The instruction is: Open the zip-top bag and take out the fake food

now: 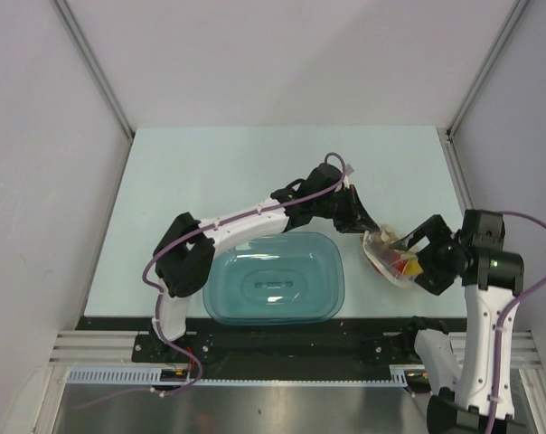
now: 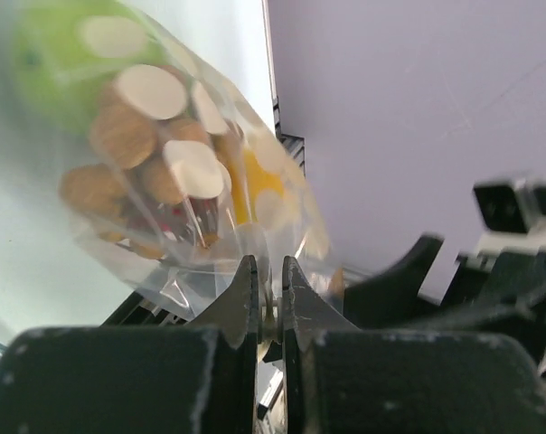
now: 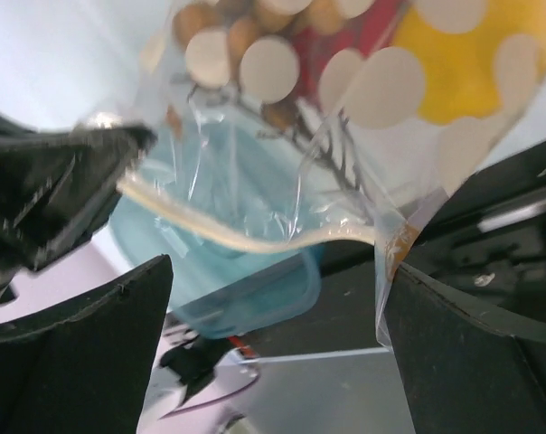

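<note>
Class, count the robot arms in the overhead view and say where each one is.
2. The left arm reaches past the teal tub to the zip-top bag; the right arm meets that bag from the right side.

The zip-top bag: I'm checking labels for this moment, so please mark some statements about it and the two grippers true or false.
1. The left gripper is shut on an edge of the zip-top bag. True.
2. The right gripper is clamped on the bag. False: its jaws stand wide open, with the bag's zip strip running across the gap between them.
3. The fake food is inside the bag. True.
4. The bag lies in the teal tub. False: it is held up outside the tub, off to its right.
</note>
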